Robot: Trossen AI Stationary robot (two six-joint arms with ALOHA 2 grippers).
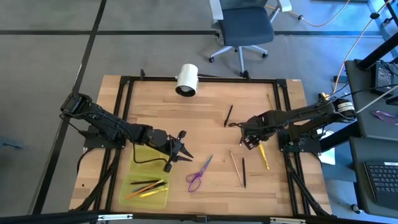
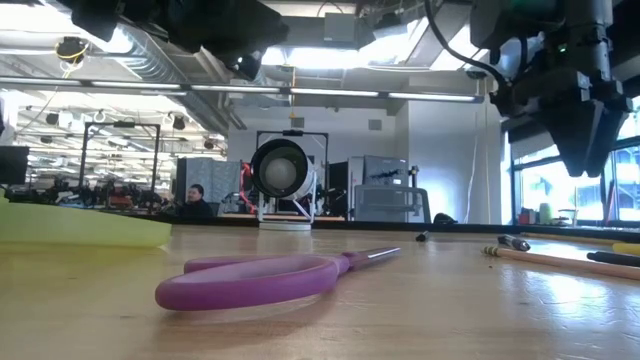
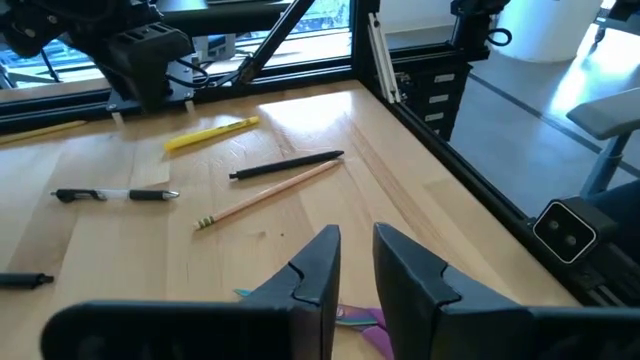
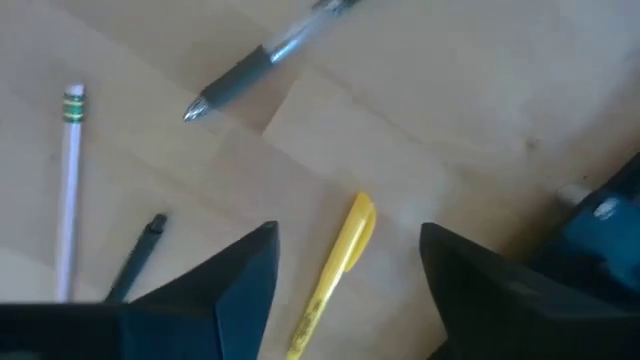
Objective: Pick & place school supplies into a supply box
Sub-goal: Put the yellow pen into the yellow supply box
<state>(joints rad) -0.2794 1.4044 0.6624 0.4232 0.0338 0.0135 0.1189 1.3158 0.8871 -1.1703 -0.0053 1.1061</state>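
We are seeing the purple scissors [image 2: 275, 278] lying nearest, beside the supply box [image 1: 144, 186], blades partly hidden under our empty, slightly parted left hand [image 3: 355, 262]. Our right hand [image 4: 345, 262] is hovering partly open over the yellow pen [image 4: 335, 268].

In the overhead view we find the case [image 1: 147, 186] at the lower left of the worktop [image 1: 205, 106], with several pens [image 1: 148, 187] lying inside it. The scissors [image 1: 199, 173] lie just right of the case. Further right, a pencil [image 1: 236, 167] and a pen [image 1: 243, 172] lie side by side, and a marker [image 1: 263, 155] lies to their right. Another pen [image 1: 228, 115] lies above centre. A cylinder [image 1: 186, 79] sits at the upper edge.
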